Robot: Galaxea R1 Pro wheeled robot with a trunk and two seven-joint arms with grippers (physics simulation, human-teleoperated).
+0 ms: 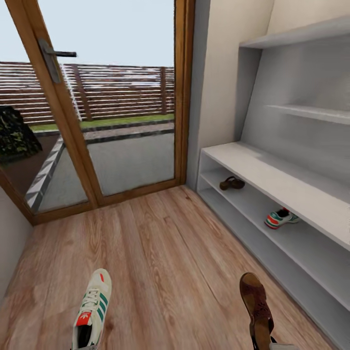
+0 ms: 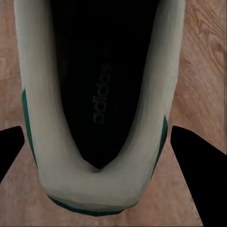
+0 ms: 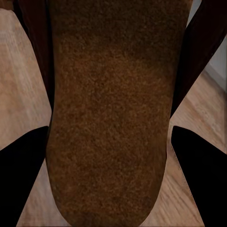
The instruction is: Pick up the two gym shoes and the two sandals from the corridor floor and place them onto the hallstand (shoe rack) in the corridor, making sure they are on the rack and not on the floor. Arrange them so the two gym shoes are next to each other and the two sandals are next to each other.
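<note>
Sneaker [image 2: 101, 109] heel between spread left fingers [image 2: 198, 175], grip unconfirmed; sandal [image 3: 109, 118] likewise right; both light, semi-stiff; hold heels.

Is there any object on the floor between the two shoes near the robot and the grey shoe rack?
Nothing visible: bare wood-plank floor lies between the white gym shoe, the brown sandal and the pale grey rack.

Head view looking down corridor floor [image 1: 165, 253], wrist views close above footwear
</note>
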